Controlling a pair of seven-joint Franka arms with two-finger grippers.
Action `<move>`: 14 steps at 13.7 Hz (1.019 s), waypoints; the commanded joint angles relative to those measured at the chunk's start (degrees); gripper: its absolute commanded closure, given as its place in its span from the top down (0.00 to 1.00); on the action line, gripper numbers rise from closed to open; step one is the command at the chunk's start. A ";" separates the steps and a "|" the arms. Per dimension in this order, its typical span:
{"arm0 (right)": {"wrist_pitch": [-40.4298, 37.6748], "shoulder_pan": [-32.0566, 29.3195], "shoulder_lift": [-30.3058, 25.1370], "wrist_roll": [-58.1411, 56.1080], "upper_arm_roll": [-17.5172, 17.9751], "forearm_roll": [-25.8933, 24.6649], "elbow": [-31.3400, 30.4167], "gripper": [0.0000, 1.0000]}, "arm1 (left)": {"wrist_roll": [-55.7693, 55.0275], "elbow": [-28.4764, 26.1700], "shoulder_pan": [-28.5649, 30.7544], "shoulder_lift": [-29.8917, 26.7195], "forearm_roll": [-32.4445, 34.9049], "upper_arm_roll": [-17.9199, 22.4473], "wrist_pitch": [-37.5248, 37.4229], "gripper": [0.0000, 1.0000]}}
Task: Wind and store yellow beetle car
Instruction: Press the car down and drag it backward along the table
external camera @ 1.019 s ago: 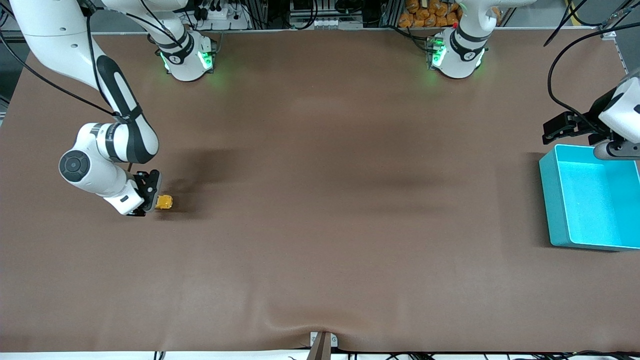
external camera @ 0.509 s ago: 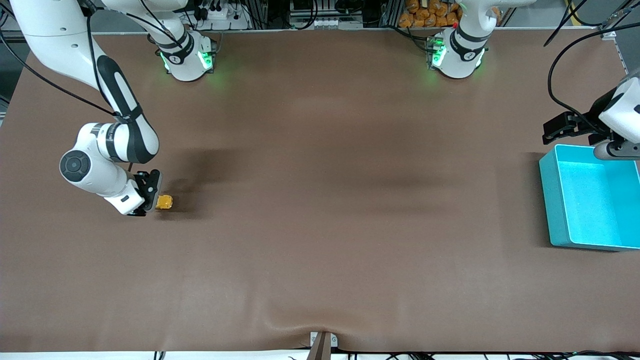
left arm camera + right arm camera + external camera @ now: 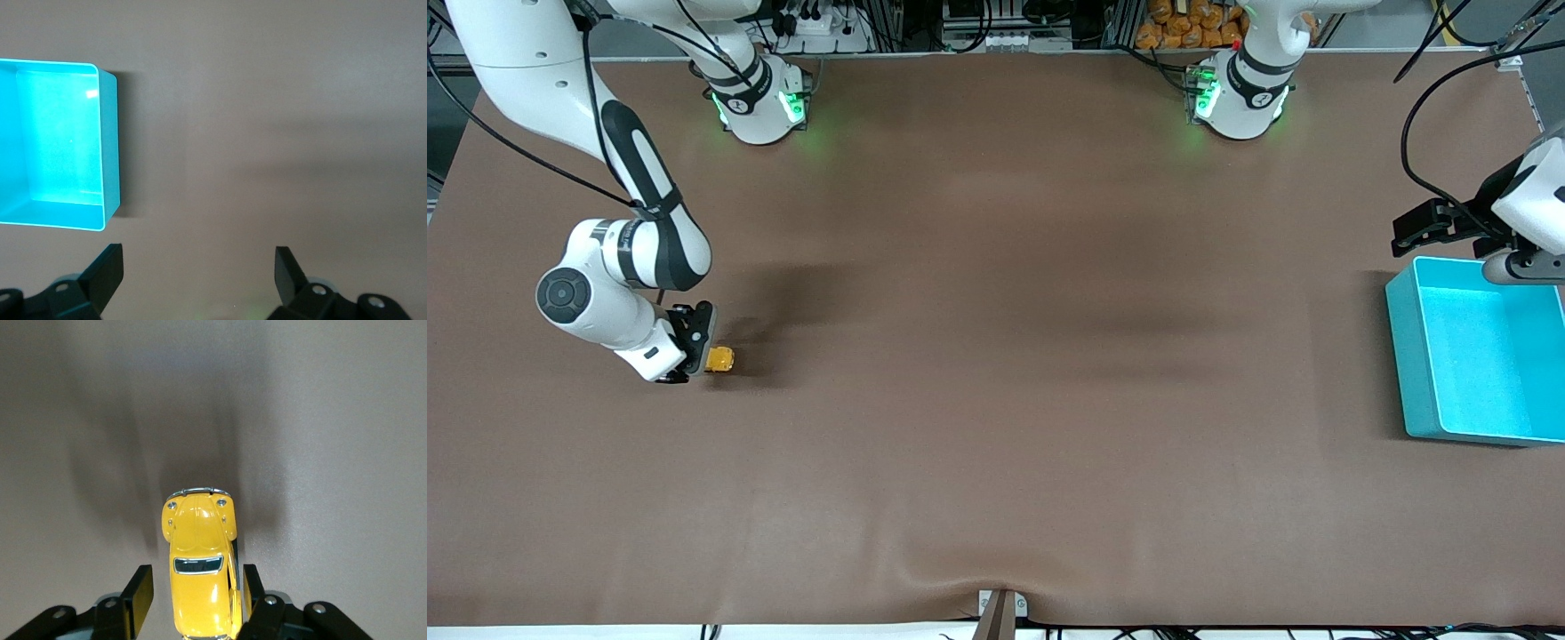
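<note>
The yellow beetle car (image 3: pixel 719 359) stands on its wheels on the brown table toward the right arm's end. My right gripper (image 3: pixel 696 354) is low at the table with its fingers on either side of the car (image 3: pixel 198 540). A gap shows between one finger (image 3: pixel 139 597) and the car's side, while the other finger (image 3: pixel 251 590) is close against it. The jaws are open, not clamped. My left gripper (image 3: pixel 1407 233) hangs open with nothing in it over the table by the turquoise bin (image 3: pixel 1400 356), and that arm waits.
The turquoise bin (image 3: pixel 110 147) has nothing in it and sits at the left arm's end of the table. The brown mat (image 3: pixel 1005 356) covers the whole table and wrinkles near the edge closest to the front camera. Both arm bases stand along the table's top edge.
The right gripper's fingers have narrowed around the car and the right arm's wrist has shifted slightly. The car and the left arm have stayed where they were.
</note>
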 commanded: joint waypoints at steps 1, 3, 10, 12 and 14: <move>1.30 -0.48 0.84 -1.91 0.25 0.96 -0.07 0.59 | -1.01 0.42 0.11 0.16 -0.49 -0.02 -0.38 1.00; 2.19 -0.66 1.54 -2.44 0.25 0.96 -0.07 0.59 | -1.01 0.51 0.11 0.16 -0.49 -0.02 -0.38 1.00; 1.66 -0.74 1.46 -2.44 0.25 1.04 0.01 0.31 | -1.01 0.42 0.11 0.16 -0.49 -0.02 -0.38 1.00; 1.49 -0.83 1.46 -2.53 0.25 0.96 0.19 0.26 | -1.01 0.42 0.11 0.16 -0.49 -0.02 -0.38 1.00; 1.49 -1.01 1.46 -3.58 0.25 1.04 0.45 0.26 | -1.01 0.42 0.20 0.16 -0.49 -0.02 -0.38 1.00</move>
